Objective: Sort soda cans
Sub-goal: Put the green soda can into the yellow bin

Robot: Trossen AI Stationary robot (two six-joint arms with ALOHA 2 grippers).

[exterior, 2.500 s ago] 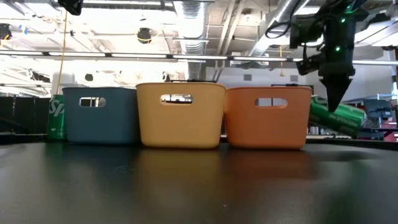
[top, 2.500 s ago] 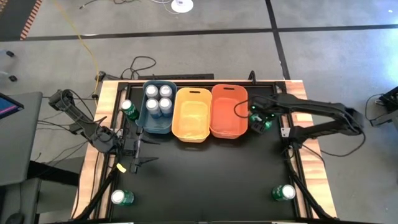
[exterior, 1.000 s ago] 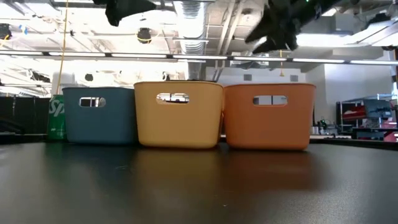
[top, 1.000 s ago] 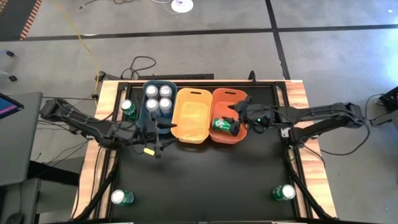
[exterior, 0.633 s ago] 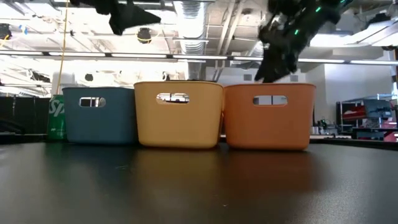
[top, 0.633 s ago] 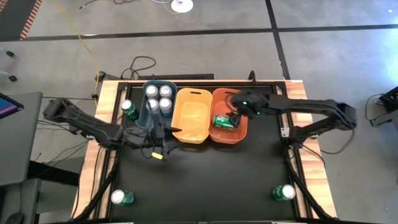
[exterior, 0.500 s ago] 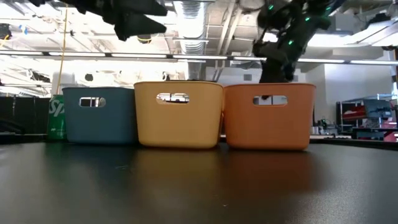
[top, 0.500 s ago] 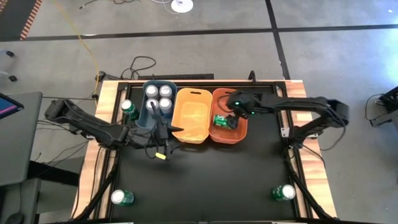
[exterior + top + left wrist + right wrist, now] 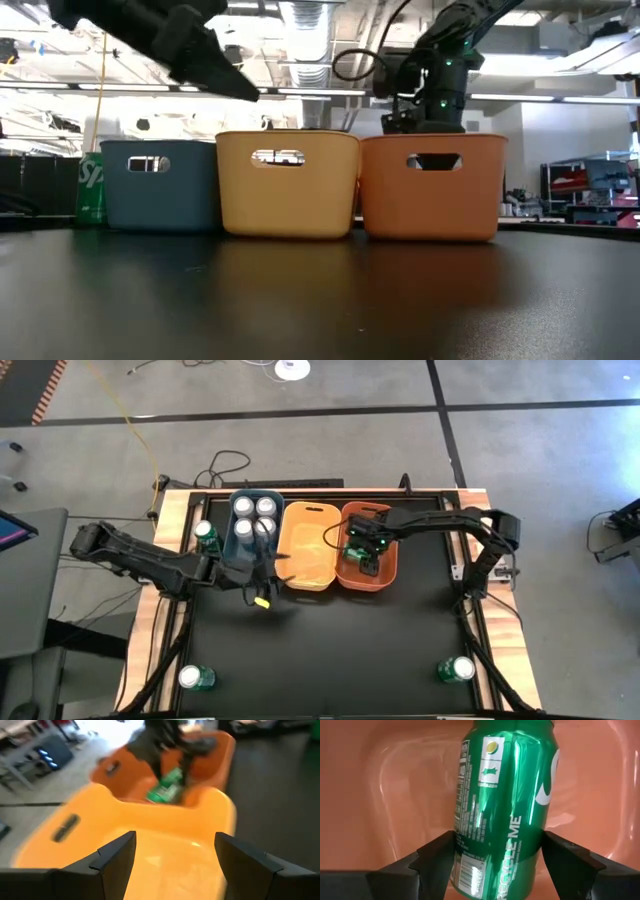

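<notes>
My right gripper [image 9: 358, 556] reaches down into the orange bin [image 9: 385, 515] and is shut on a green soda can [image 9: 505, 805], which also shows in the left wrist view [image 9: 167, 792]. My left gripper [image 9: 175, 845] hangs open above the yellow bin [image 9: 310, 520], near its left wall, and holds nothing. Several blue-silver cans [image 9: 254, 516] stand in the blue bin [image 9: 236, 563]. One green can [image 9: 205, 536] stands left of the blue bin. Two more green cans [image 9: 195, 678] [image 9: 455, 670] stand near the table's front corners. My right gripper pinches the green can by its side wall [image 9: 465, 845], one finger [image 9: 437, 860] on each side, across the can's length. It comes from above, pointing down into the orange bin. The can sits tilted inside the bin; whether it rests on the floor I cannot tell.
The three bins stand side by side at the table's far edge. The black tabletop [image 9: 340, 650] stretches between the bins and the two front cans. Both arms are close together over the bins. Cables lie on the floor behind the table.
My right gripper has carried the green can from above the orange bin's rim down into the bin, its arm swinging toward the table's left. My left gripper has come lower over the yellow bin's left side and stayed open.
</notes>
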